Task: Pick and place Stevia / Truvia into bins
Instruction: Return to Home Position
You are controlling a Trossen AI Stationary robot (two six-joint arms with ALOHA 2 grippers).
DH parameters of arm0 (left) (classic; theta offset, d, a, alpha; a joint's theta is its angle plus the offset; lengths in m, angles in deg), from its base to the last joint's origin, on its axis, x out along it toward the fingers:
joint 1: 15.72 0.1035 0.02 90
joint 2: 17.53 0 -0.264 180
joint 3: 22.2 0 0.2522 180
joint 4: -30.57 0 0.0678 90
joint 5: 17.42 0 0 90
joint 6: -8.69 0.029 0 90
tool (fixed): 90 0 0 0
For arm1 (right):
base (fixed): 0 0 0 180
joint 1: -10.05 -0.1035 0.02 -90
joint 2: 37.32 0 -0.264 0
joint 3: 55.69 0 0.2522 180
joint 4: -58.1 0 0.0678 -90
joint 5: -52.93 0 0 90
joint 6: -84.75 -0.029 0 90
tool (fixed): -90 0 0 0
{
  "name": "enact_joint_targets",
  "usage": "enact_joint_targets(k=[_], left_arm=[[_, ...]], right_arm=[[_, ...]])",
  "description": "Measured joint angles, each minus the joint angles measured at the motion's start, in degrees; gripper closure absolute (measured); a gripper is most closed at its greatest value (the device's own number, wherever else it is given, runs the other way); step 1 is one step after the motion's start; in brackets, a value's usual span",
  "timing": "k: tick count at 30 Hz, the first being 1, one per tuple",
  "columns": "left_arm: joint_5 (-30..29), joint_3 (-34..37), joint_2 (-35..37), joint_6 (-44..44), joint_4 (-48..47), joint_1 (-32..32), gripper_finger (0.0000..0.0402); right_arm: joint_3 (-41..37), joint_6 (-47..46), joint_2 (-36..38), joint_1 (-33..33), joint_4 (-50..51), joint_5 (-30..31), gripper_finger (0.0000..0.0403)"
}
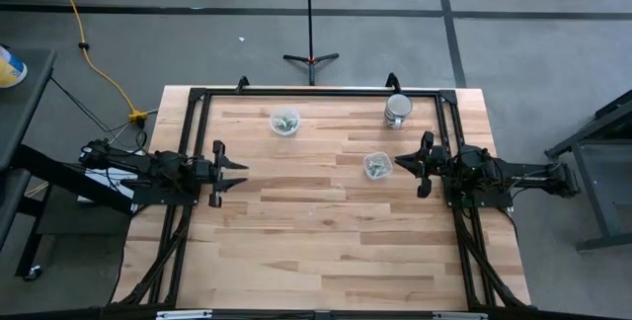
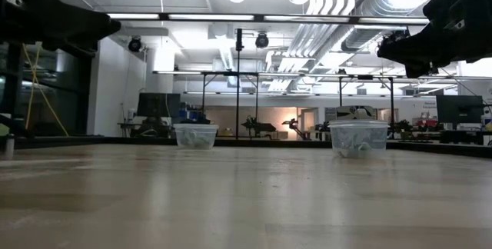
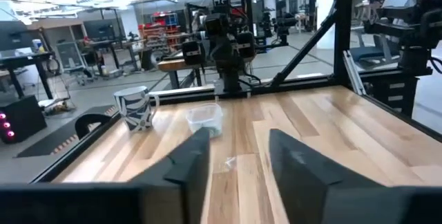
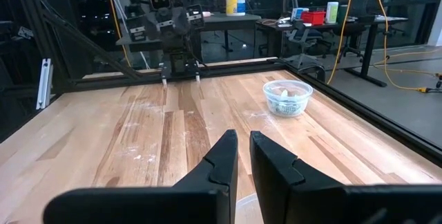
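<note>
Two clear cups stand on their bases on the wooden table. One cup (image 1: 285,121) (image 2: 195,136) (image 4: 287,97) is near the far edge. The other cup (image 1: 377,165) (image 2: 358,137) (image 3: 205,119) stands right of centre. Pale green-and-white packets (image 1: 375,166) (image 4: 284,94) lie inside both. My left gripper (image 1: 235,173) (image 3: 238,160) hovers open at the table's left side, holding nothing. My right gripper (image 1: 401,163) (image 4: 242,146) hovers just right of the nearer cup, its fingers a narrow gap apart, with nothing between them.
A white mug (image 1: 397,110) (image 3: 136,108) with a dark pattern and a handle stands near the far right corner. A black frame (image 1: 316,92) runs along the table's far, left and right edges. A tiny pale scrap (image 3: 230,160) lies on the wood in front of my left gripper.
</note>
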Motion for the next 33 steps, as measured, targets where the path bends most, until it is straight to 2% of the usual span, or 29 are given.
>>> enact_joint_targets(k=[5, 11, 33], left_arm=[[0.1, 0.0, 0.0, 0.0, 0.0, 0.0, 0.0174], [0.2, 0.0, 0.0, 0.0, 0.0, 0.0, 0.0148], [0.3, 0.1, 0.0, 0.0, -0.1, 0.0, 0.0144]], right_arm=[[0.0, 0.0, 0.0, 0.0, 0.0, 0.0, 0.037], [0.0, 0.0, 0.0, 0.0, 0.0, 0.0, 0.037], [0.1, 0.0, 0.0, 0.0, 0.0, 0.0, 0.0371]])
